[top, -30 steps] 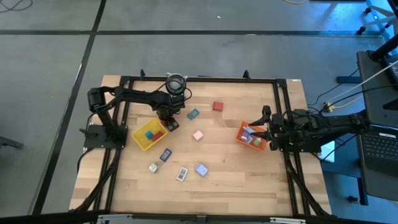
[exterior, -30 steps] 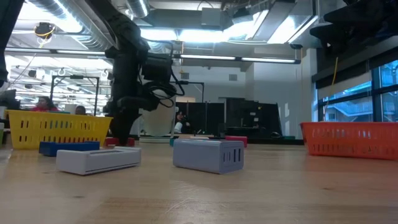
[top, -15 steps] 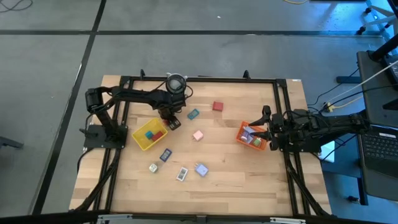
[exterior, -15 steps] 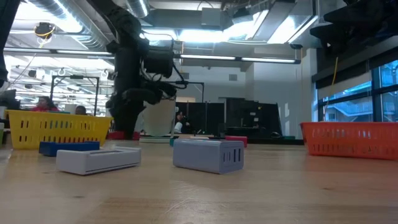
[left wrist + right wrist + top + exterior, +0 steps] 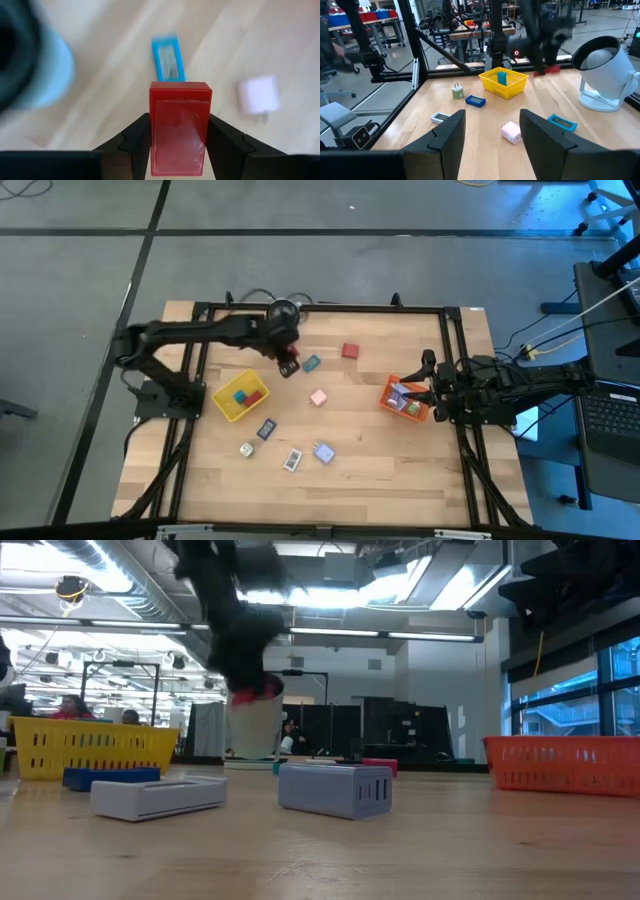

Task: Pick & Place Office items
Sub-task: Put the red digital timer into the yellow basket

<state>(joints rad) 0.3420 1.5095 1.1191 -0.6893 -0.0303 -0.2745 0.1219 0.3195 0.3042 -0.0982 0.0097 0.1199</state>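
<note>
My left gripper (image 5: 288,366) hangs above the table between the yellow tray (image 5: 240,396) and a teal item (image 5: 311,364), shut on a red block (image 5: 180,127). The low view shows the block (image 5: 255,692) well above the tabletop. Other office items lie flat on the wood: a red one (image 5: 350,351), a pink one (image 5: 318,397), a dark blue one (image 5: 266,429), a pale blue one (image 5: 324,452) and two whitish ones (image 5: 292,461). My right gripper (image 5: 428,395) waits open beside the orange tray (image 5: 405,398), holding nothing. My left gripper pinches the red block's two long sides (image 5: 152,135) between its two fingers (image 5: 135,142). The fingers slant down from above on the table's left, and the block lies along them, its far end sticking out past the tips. The block is lifted clear of the table.
A round white-and-grey cylinder (image 5: 283,310) stands at the far edge, close behind my left gripper. The yellow tray holds a few pieces, as does the orange tray. A black frame (image 5: 320,308) runs around the tabletop. Bare wood lies at the middle and near edge.
My left gripper has risen, mostly in the last half second, lifting the red block clear of the table beside the yellow tray. It has drifted slightly toward the far edge and tipped less steeply downward. The fingers stay shut on the block.
</note>
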